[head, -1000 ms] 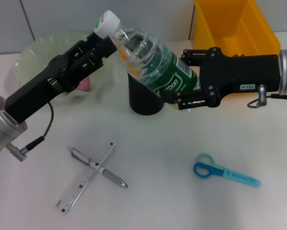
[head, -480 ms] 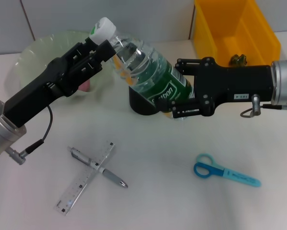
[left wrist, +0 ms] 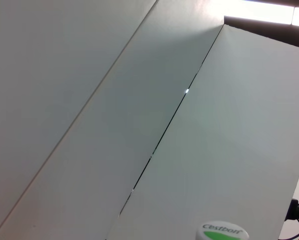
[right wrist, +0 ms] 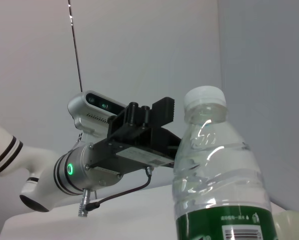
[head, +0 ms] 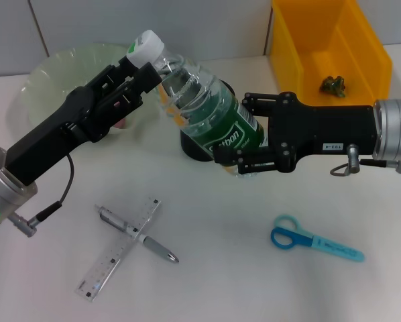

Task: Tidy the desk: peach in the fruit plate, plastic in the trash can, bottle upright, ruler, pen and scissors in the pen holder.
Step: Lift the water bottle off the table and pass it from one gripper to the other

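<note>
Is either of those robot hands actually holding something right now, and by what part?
Yes. The right gripper clamps the bottle around its green-labelled body; the left gripper holds its neck, just below the cap.

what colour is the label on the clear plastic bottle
Green with white lettering, on the clear plastic water bottle; shows best in the head view.

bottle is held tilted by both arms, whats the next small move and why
Probably keep tipping the bottle toward vertical, then lower it to the desk. It leans over the pen holder, cap up and left, base off the surface. The right gripper clamps its labelled lower body; the left gripper is at the neck. It is not upright yet.
</note>
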Action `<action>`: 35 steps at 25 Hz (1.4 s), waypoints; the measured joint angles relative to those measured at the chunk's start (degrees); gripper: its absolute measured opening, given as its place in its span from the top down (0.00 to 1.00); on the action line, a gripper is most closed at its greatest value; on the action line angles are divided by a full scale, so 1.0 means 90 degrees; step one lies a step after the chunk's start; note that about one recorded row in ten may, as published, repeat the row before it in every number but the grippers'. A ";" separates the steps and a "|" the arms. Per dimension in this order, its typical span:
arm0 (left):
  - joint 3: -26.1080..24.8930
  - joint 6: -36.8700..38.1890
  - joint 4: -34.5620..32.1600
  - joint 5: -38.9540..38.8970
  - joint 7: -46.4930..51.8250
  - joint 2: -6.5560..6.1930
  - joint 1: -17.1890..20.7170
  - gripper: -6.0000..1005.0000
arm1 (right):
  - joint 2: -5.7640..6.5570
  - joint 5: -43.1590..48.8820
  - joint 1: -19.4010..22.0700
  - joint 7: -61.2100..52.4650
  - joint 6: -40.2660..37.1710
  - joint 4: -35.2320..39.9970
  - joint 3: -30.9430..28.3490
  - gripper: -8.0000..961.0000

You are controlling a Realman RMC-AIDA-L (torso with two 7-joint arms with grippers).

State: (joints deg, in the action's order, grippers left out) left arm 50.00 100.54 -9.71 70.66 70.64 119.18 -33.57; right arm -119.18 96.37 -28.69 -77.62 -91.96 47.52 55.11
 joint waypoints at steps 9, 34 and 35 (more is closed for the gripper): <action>0.0001 0.0074 0.0095 0.0001 -0.0093 0.0000 -0.0013 0.20 | -0.0008 -0.0072 -0.0054 0.0124 -0.0018 -0.0268 0.0009 0.20; -0.0021 0.0118 0.0172 -0.0089 -0.0252 -0.0001 -0.0041 0.20 | -0.0009 -0.0077 -0.0280 0.0197 0.0042 -0.0605 0.0097 0.20; -0.0019 0.0118 0.0172 -0.0089 -0.0252 -0.0001 -0.0042 0.20 | -0.0009 -0.0077 -0.0290 0.0197 0.0042 -0.0613 0.0097 0.20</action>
State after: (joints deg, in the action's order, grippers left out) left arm 49.84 101.60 -8.17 69.86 68.37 119.18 -33.95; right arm -119.26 95.68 -31.30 -75.85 -91.57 42.00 55.98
